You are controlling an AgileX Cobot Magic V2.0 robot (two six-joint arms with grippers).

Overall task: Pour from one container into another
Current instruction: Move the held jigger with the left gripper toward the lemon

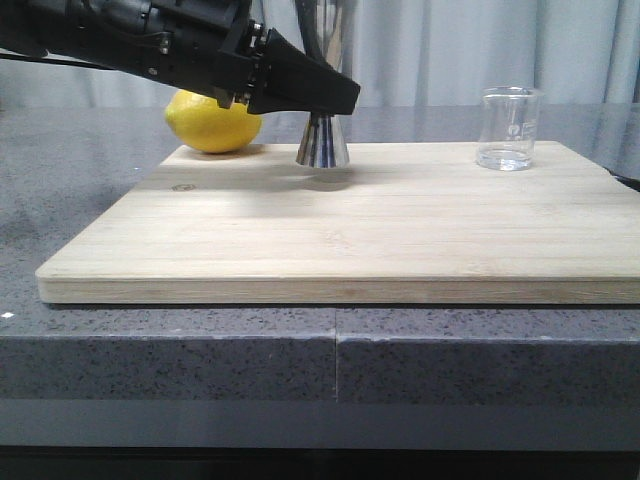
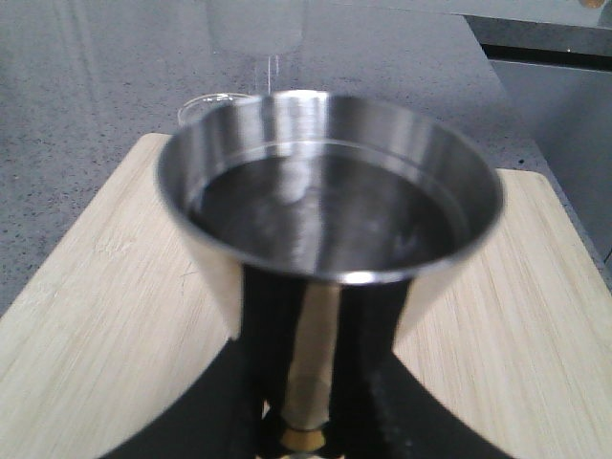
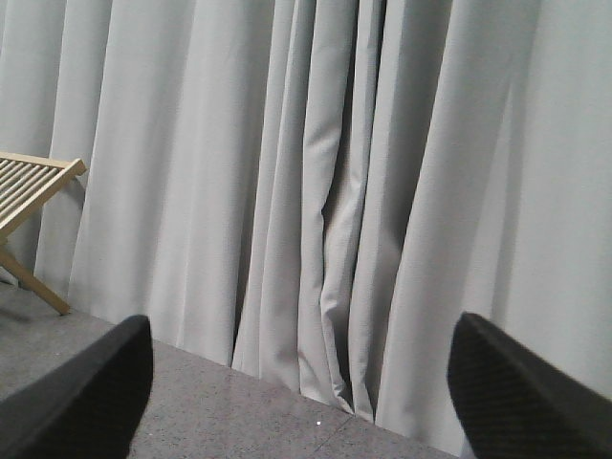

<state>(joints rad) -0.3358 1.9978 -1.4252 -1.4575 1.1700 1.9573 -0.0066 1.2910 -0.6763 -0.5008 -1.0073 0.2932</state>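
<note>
The steel jigger (image 1: 322,142) is at the back middle of the wooden board (image 1: 350,230), its base at or just above the wood, with a shadow under it. My left gripper (image 1: 335,95) is shut on its narrow waist. In the left wrist view the jigger's upper cup (image 2: 330,206) fills the frame, with the black fingers (image 2: 402,382) clamped either side of the gold waist. I cannot tell whether the cup holds liquid. The clear glass beaker (image 1: 510,128) stands upright at the board's back right, apart from both grippers. My right gripper (image 3: 301,402) is open, facing the curtain.
A yellow lemon (image 1: 212,122) lies at the board's back left corner, just behind my left arm. The board rests on a grey speckled counter (image 1: 200,350). A grey curtain (image 3: 316,191) hangs behind, and a wooden rack (image 3: 29,191) stands off to one side.
</note>
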